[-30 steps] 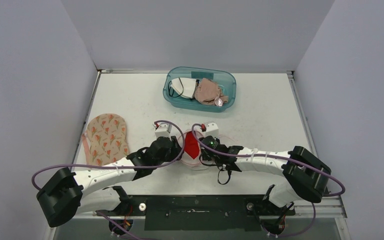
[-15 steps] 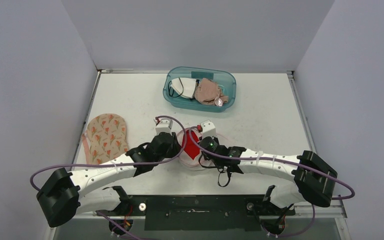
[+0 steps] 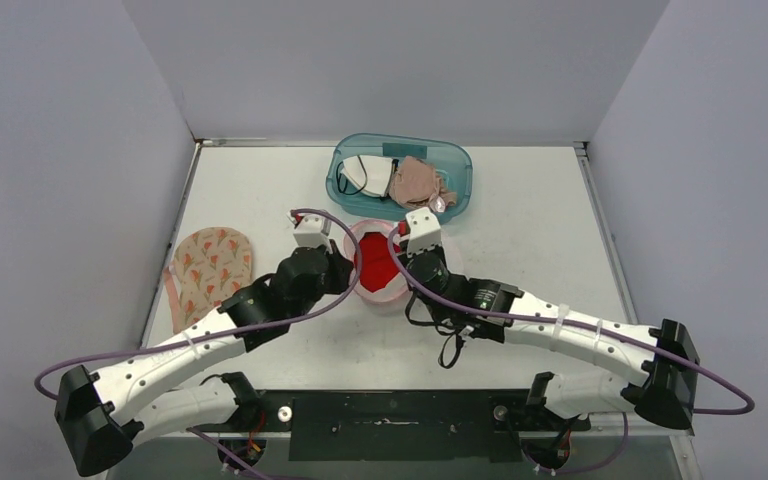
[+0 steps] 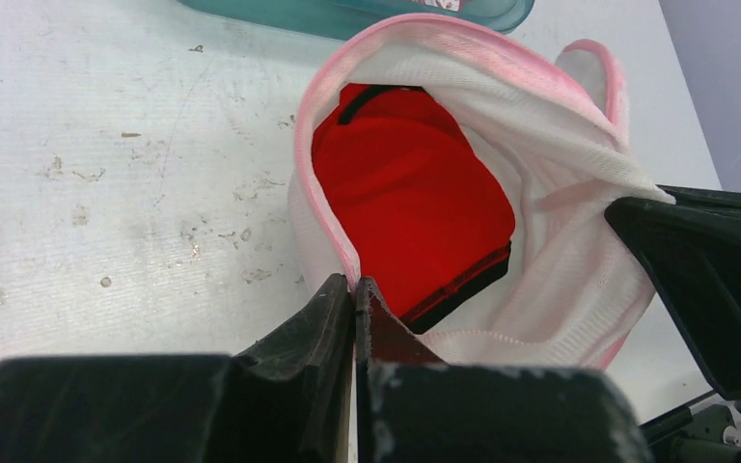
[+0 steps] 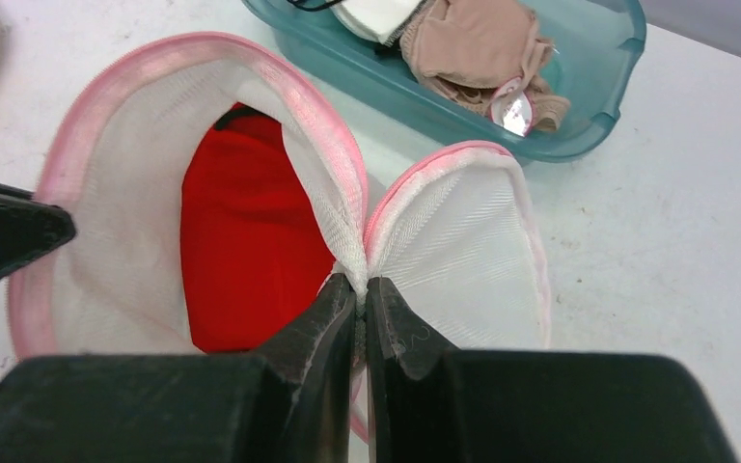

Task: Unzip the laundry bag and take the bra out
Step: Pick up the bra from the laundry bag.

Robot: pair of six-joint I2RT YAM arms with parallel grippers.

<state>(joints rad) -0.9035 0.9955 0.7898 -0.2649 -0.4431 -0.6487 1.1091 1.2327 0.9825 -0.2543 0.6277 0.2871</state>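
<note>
The laundry bag (image 3: 390, 291), white mesh edged in pink, is held up above the middle of the counter (image 3: 540, 230), just on the near side of a teal tub (image 3: 345, 196) and between the two wrists. Its mouth gapes open, and the red bra (image 3: 370, 264) sits inside, dark trim showing along its lower edge in the left wrist view; no part of it lies outside the mesh. The left arm (image 3: 220, 335) reaches in from the bag's left side, and the left jaws are pinched tight on the pink rim there, with only a thin strip of trim between the tips. The right arm (image 3: 560, 325) comes in from the other side, and the right jaws are likewise closed narrow on the bag, gripping the point where the main pocket's rim meets a rounded flap of mesh that folds out toward the right. Held this way, the opening is spread between the two grips. The zipper pull cannot be made out in any view. The tub holds beige and white garments. Well apart, at the counter's left edge, lies what looks like a flat padded piece in a floral print (image 3: 212, 275)
</note>
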